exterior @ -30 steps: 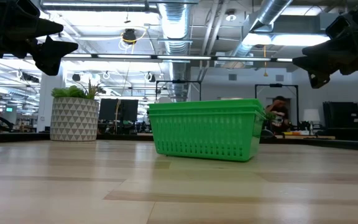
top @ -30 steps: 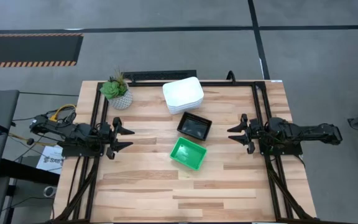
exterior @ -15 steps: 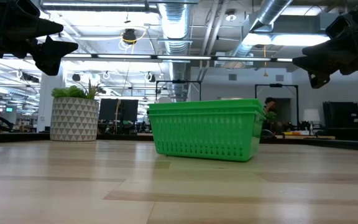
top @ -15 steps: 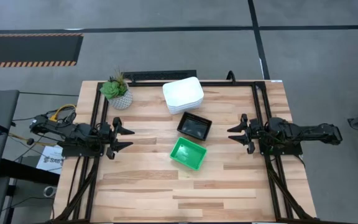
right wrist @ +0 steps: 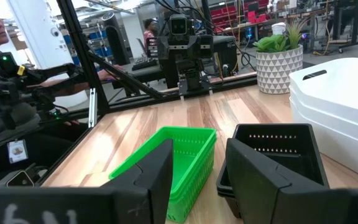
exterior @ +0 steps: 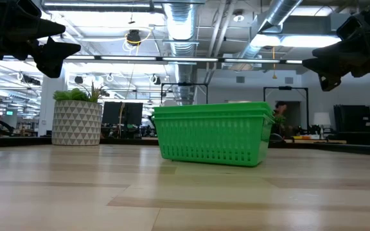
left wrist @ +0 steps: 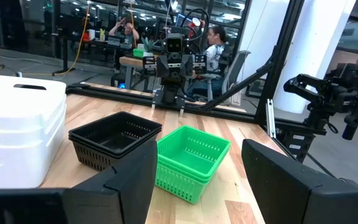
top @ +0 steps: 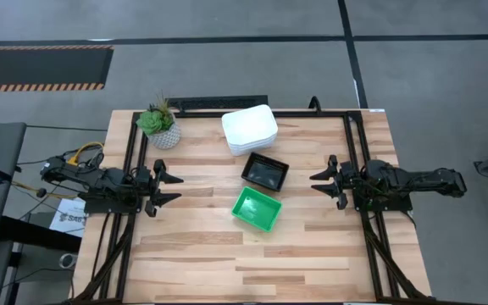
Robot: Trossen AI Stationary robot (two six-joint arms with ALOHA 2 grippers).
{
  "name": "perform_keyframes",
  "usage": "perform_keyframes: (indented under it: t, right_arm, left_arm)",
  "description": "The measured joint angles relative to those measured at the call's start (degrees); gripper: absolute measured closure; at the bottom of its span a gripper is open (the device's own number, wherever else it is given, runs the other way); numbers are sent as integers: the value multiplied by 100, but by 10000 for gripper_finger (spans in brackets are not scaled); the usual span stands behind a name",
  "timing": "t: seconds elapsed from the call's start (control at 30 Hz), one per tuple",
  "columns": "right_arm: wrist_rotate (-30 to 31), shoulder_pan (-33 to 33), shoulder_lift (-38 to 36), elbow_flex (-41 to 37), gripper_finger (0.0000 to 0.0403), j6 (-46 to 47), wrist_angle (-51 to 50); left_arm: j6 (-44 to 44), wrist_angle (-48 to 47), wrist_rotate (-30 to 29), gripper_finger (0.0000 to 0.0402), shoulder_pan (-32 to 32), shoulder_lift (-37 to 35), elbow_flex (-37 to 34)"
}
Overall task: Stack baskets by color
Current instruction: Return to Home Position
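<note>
Green baskets [top: 256,208] sit nested mid-bench [top: 193,254], the black stack [top: 265,172] just beside them and the white stack [top: 250,129] near the far edge. Sorting looks finished. Left end effector [top: 179,188] and right end effector [top: 313,183] hang wide and empty at the sides.

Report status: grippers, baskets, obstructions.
Left gripper open, left table edge; right gripper open, right edge. Green stack, black stack, white stack: one colour each. Potted plant far-left corner, apart from stacks.

The left arm [top: 100,182] is lying low and stretched along its own side, and the left gripper [top: 174,189] is pointing inward with its fingers spread, gripping nothing. Across from it, the right arm [top: 409,181] is mirroring that pose, and the right gripper [top: 316,183] is facing inward with its fingers parted and empty too.
</note>
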Motion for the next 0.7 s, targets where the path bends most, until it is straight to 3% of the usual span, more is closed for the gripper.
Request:
perform_keyframes:
  t: [0.7]
  right_arm:
    - [0,2,-2,0,233,0,0]
  left_arm:
    - [0,2,0,178,1,1,0]
